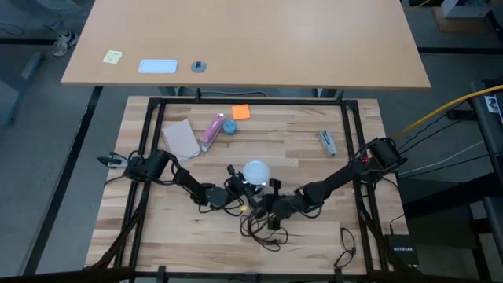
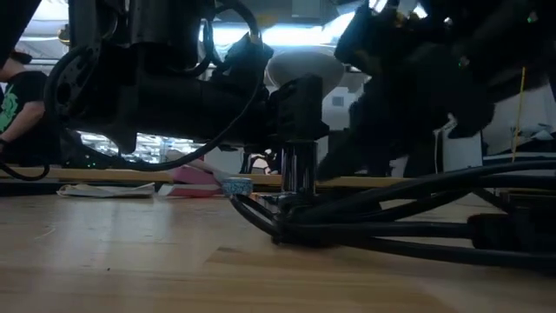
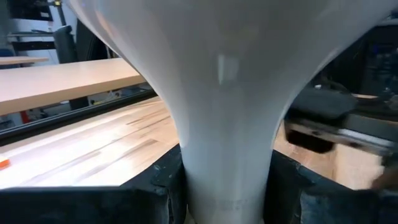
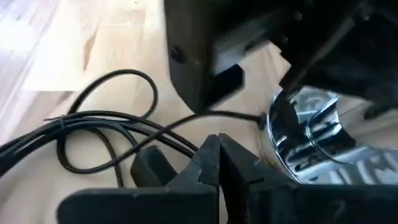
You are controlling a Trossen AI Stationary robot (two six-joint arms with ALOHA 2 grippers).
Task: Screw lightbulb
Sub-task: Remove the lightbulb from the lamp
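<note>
Gripping the lightbulb (image 3: 224, 112) by its narrow neck, your left gripper (image 3: 227, 186) has its fingers (image 3: 155, 186) closed on either side of the taper, which leaves the round globe free above and lets the wrist turn the bulb about its own axis. From overhead the lightbulb sits near the middle of the bench (image 1: 157, 228), with the left arm reaching in from nine o'clock and the right arm from three o'clock, both meeting around it. From bench height the bulb stands upright over a shiny metal stem (image 2: 297, 174), so it looks lined up with the socket; I cannot tell how far the thread has gone in.

Your right gripper (image 4: 217, 165) is low at the bench with its fingers fully closed and holding nothing, tips just beside the silver lamp base (image 4: 311, 143). I judge it is parked there to steady the base against the twist. The black cord (image 4: 106, 130) loops loosely over the bench close to those tips, so watch it does not snag as you turn.
</note>
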